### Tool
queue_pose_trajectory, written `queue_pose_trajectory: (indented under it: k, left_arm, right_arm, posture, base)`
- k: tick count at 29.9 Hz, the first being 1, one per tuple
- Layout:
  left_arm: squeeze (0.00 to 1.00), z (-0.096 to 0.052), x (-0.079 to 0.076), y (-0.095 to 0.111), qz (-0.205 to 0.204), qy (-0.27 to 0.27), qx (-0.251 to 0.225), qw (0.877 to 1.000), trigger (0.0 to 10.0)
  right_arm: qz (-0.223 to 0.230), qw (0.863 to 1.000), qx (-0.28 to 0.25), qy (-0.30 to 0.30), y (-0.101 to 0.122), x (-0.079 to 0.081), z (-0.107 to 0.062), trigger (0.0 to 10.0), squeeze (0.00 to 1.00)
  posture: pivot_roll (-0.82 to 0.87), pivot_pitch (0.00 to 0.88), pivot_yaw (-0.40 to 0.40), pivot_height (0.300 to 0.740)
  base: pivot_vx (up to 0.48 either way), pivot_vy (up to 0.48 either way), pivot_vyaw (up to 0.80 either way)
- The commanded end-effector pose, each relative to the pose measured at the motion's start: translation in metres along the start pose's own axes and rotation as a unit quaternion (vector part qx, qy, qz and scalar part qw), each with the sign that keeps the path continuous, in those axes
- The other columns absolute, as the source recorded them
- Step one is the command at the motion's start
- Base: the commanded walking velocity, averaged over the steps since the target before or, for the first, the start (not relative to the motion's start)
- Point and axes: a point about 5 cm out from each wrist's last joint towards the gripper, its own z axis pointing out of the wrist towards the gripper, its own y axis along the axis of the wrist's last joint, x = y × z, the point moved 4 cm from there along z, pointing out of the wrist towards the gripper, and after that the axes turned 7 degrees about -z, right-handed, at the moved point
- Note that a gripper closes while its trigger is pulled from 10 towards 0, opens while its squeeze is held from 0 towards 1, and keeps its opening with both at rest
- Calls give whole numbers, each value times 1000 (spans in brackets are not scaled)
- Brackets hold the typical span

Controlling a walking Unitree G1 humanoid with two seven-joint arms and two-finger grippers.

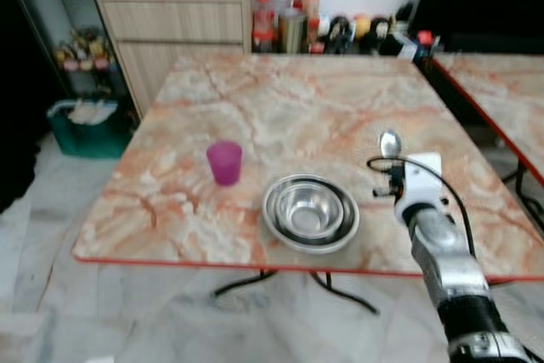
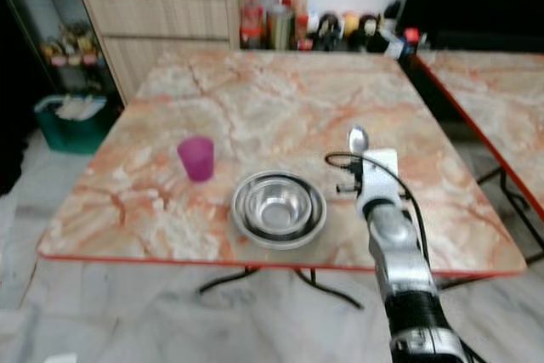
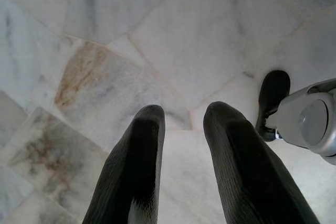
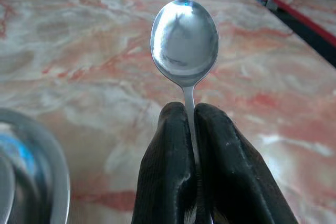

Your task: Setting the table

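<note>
Spoon point(image 4: 185, 42) pinched in right claw point(image 4: 190, 116), just right of bowl point(image 1: 310, 212).

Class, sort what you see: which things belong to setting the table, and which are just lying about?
Job:
- spoon pinched in right gripper
- steel bowls
- purple cup
- marble table

Lying about:
- bottles and jars
- green bin
- wooden cabinet

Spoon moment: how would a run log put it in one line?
right gripper: shut on spoon, above table | bowls: beside | pink cup: upright | left gripper: open, over floor
</note>
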Motion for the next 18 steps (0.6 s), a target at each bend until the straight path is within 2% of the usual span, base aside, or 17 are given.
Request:
queue_pose_trajectory:
  k: [1, 7, 9, 14, 18]
  left_arm:
    - [0, 0, 1, -3, 6, 0, 6, 1000, 10000]
    - [0, 0, 1, -3, 7, 1, 7, 1000, 10000]
    - [0, 0, 1, -3, 7, 1, 7, 1000, 10000]
    - [0, 0, 1, -4, 7, 0, 7, 1000, 10000]
    - [0, 0, 1, -4, 8, 0, 7, 1000, 10000]
  right_arm:
    - [5, 1000, 30, -7, -10, -2, 0, 10000, 0]
    - [24, 998, 58, 18, -22, 4, 1, 10000, 0]
    - [20, 998, 63, 22, -24, 6, 2, 10000, 0]
    - [45, 996, 66, 32, -23, 9, 5, 10000, 0]
    - [33, 996, 80, 28, -25, 8, 11, 10000, 0]
  posture:
    - [31, 0, -1, 732]
    - [32, 0, -1, 732]
    - [32, 0, -1, 732]
    - [36, 0, -3, 732]
    - [36, 0, -5, 732]
  base:
    - [0, 0, 0]
    - [0, 0, 0]
    - [0, 0, 0]
    - [0, 0, 0]
    - [0, 0, 0]
